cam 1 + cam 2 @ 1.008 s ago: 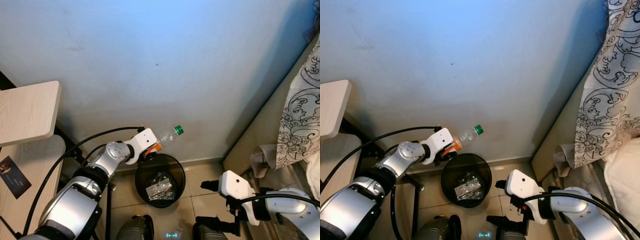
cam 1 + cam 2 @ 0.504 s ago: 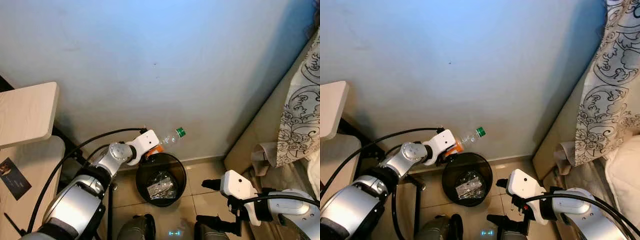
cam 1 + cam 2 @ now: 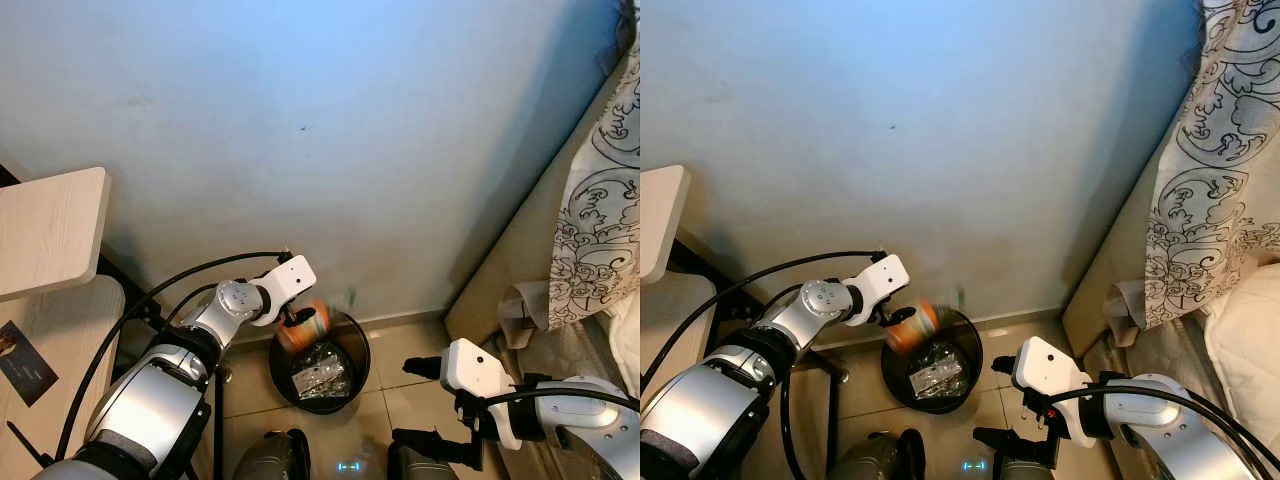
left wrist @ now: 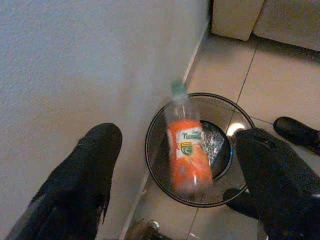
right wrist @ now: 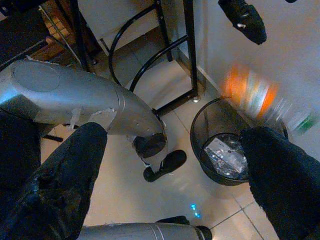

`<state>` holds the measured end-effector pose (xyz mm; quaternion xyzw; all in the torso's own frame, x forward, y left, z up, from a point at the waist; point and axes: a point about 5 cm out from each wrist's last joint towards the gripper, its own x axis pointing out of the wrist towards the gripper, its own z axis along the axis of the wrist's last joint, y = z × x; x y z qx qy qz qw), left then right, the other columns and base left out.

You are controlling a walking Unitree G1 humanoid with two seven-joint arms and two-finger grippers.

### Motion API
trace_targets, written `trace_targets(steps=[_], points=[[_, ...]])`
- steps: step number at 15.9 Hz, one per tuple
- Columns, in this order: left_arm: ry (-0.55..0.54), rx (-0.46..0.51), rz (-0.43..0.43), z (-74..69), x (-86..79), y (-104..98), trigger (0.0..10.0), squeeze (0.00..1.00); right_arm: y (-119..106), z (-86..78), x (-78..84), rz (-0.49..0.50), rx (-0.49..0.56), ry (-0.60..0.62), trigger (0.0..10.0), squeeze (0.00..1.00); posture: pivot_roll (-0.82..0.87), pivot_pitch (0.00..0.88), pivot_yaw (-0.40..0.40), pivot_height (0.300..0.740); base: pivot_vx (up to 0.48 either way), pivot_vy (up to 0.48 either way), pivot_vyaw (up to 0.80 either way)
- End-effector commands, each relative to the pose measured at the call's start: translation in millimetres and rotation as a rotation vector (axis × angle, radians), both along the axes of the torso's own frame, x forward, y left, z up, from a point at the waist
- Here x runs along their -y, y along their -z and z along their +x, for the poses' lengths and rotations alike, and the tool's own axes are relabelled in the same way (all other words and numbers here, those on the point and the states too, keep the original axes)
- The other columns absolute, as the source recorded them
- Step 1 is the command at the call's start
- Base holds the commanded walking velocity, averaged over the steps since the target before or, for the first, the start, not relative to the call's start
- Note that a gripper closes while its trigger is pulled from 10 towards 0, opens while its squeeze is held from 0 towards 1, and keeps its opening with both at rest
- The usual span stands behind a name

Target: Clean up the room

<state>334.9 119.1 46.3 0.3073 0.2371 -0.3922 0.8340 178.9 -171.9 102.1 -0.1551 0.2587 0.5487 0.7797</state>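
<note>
In the left eye view, the round black wire-mesh waste bin [image 3: 320,362] stands on the beige tiled floor [image 3: 400,345] against the pale blue wall [image 3: 300,130]. The clear plastic bottle with an orange label [image 3: 303,325] is a blur just above the bin's rim on its left side, free of the left gripper [image 3: 290,318], which hangs just above and left of the bin. Crumpled silver foil [image 3: 318,372] lies inside the bin. The right gripper [image 3: 420,368] sits low to the right of the bin; a light wooden counter [image 3: 50,230] is well left of it, a patterned curtain [image 3: 600,220] far right.

The right eye view gives the same layout.

In the left wrist view, the jaws are spread wide, released, one black finger [image 4: 82,175] on each side of the bin, and the bottle [image 4: 186,150] is in the air between them over the bin's mouth, green cap toward the wall.

In the right wrist view, the right gripper's jaws are spread apart, holding nothing, with the bin [image 5: 227,150] between them and the bottle [image 5: 255,95] an orange smear above it.
</note>
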Motion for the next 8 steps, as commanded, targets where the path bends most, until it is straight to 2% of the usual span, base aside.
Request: trace_targets(steps=[1,6,7,8], points=[[-0.009,-0.016,0.012,-1.8,-4.8,3,10.0,1.00,0,-2.2,-0.3,-0.002,-0.009,-0.015,10.0,0.00,-0.16,0.181,0.117,0.740,0.000,0.000,0.00],[-0.039,-0.002,-0.004,-0.8,-9.7,2,10.0,1.00,0,0.8,-0.1,-0.003,-0.001,-0.010,10.0,0.00,-0.15,0.175,0.113,0.740,0.000,0.000,0.00],[-0.098,0.017,-0.081,3.6,-10.4,-4,10.0,1.00,-1,2.8,0.4,0.012,0.013,0.027,10.0,0.00,-0.15,0.168,0.116,0.740,0.000,0.000,0.00],[-0.182,0.033,-0.225,9.4,-9.1,-13,10.0,1.00,-4,4.8,0.2,0.053,0.030,0.093,10.0,0.00,-0.14,0.160,0.116,0.740,0.000,0.000,0.00]])
